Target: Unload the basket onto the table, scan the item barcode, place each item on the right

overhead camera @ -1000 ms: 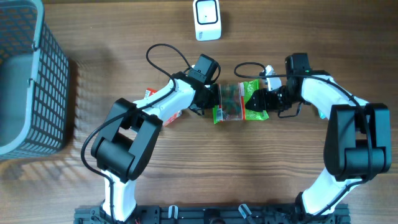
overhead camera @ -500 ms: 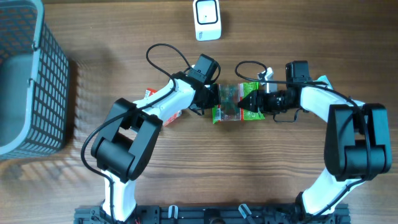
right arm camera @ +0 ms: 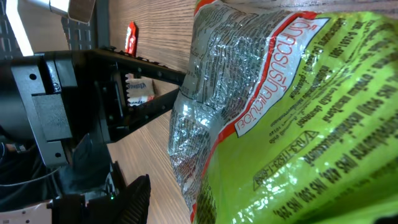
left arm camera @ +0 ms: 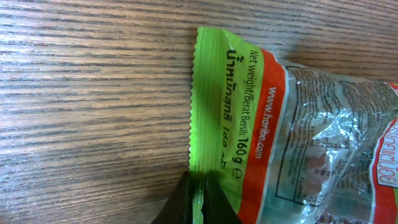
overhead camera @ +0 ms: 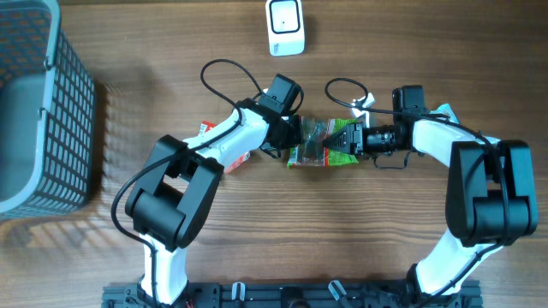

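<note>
The item is a green and clear candy bag [overhead camera: 318, 145] lying on the wooden table between my two arms. My left gripper [overhead camera: 296, 133] is shut on the bag's serrated green edge [left arm camera: 194, 143], and its fingertips [left arm camera: 180, 202] pinch the seam in the left wrist view. My right gripper [overhead camera: 346, 142] stands around the bag's opposite end. In the right wrist view one black finger [right arm camera: 134, 198] shows, with a strip of wood between it and the bag [right arm camera: 292, 112]. The other finger is hidden behind the bag. No barcode shows in any view.
A white scanner [overhead camera: 285, 27] stands at the far edge, beyond the bag. A grey mesh basket [overhead camera: 38, 103] fills the left side. A red and white packet [overhead camera: 233, 161] lies partly under my left arm.
My right gripper has slid left over the bag's end and its jaws have narrowed. The bag has tilted and shifted slightly toward the near left. The left gripper kept its hold.
</note>
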`<state>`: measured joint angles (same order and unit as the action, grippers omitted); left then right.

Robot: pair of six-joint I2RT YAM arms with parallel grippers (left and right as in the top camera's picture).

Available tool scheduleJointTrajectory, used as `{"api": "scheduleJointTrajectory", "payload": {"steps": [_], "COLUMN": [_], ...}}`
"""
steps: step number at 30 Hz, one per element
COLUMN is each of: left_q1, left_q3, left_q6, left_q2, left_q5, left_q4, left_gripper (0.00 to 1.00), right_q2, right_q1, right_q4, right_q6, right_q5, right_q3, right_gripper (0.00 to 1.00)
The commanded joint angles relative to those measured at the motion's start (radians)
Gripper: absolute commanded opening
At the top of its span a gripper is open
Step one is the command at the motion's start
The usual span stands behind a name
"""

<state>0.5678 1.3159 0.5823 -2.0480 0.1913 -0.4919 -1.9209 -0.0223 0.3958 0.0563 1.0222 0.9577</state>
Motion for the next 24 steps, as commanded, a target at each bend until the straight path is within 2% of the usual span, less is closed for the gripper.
{"api": "scheduleJointTrajectory", "payload": {"steps": [1,5,8,11,12,17,18,24], "left_q1": [0.009,0.009,0.009,0.009,0.009,0.009,0.009,-0.055], "left_q3": [0.010,0.010,0.010,0.010,0.010,0.010,0.010,0.039], "left_q6": [0.010,0.010,0.010,0.010,0.010,0.010,0.009,-0.036], "left_q2": [-0.029,-0.029,-0.029,-0.029,-0.029,-0.029,-0.029,0.071], "left_q5": [-0.002,-0.002,-0.003,-0.003,-0.003,-0.002,-0.003,-0.003], "left_q4": [-0.010,-0.010,-0.010,-0.008,-0.008,-0.010,-0.010,-0.078], "left_gripper": [0.04,0.04,0.04,0.04,0.04,0.04,0.04,0.04], "right_q2": [-0.041,-0.057,-0.057,-0.057,-0.057,-0.058,-0.058,-0.057], "right_q1": [-0.009,-0.009,-0.009,-0.011,-0.014,-0.014,-0.013,0.004], "right_q4": [-0.018,-0.032,-0.046,-0.061,-0.067,-0.101,-0.110,-0.096], "right_q6": [0.045,0.201,0.208,0.192,0.187,0.142,0.124,0.076], "right_q5": [-0.017,-0.217,-0.203,-0.081,-0.042,-0.004,0.006,-0.077], "right_q3": [-0.014,-0.044,-0.050,-0.050,-0.050,-0.050,-0.050,-0.050], "right_gripper": [0.50,0.50,0.53,0.53,0.51,0.19,0.15,0.18]}}
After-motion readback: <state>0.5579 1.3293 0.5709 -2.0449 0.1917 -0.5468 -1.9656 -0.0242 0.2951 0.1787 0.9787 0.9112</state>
